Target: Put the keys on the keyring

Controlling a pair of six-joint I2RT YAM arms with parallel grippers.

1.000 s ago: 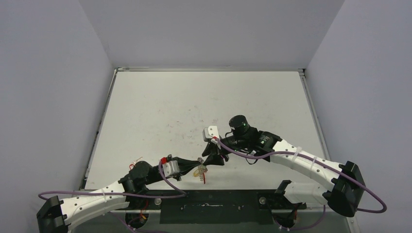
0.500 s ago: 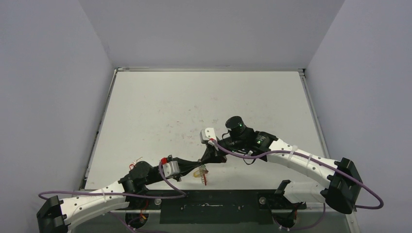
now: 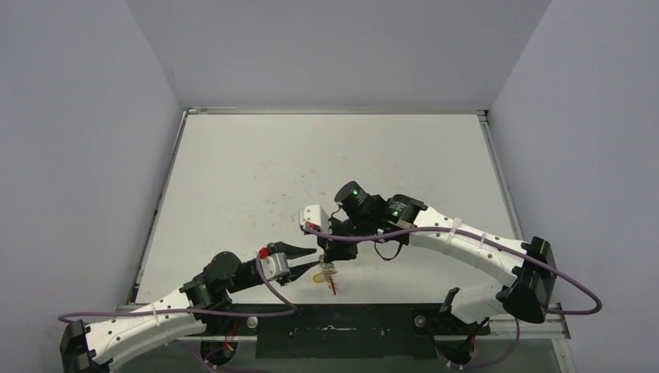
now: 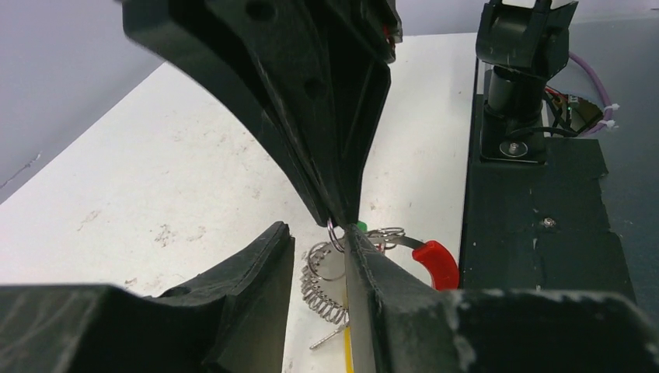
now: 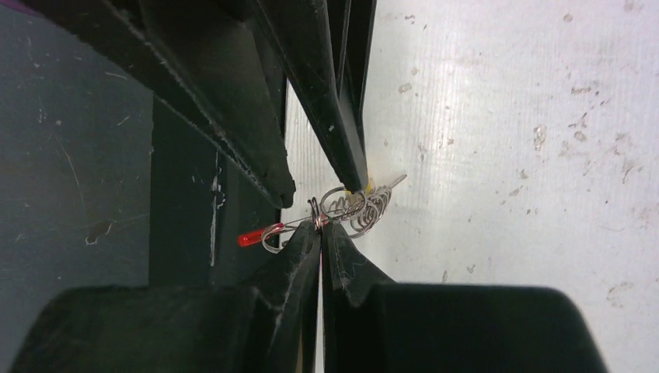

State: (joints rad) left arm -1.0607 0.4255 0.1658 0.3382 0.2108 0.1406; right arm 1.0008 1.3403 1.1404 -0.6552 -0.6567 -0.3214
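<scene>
Pinching the keyring (image 5: 270,231), the right gripper (image 5: 319,228) is closed; the left gripper (image 4: 317,237) is open alongside. The keys (image 5: 365,206) bunch at the ring, seemingly partly threaded.

no legible text, label, brand name, number or sign appears in the top view, the left wrist view or the right wrist view.
</scene>
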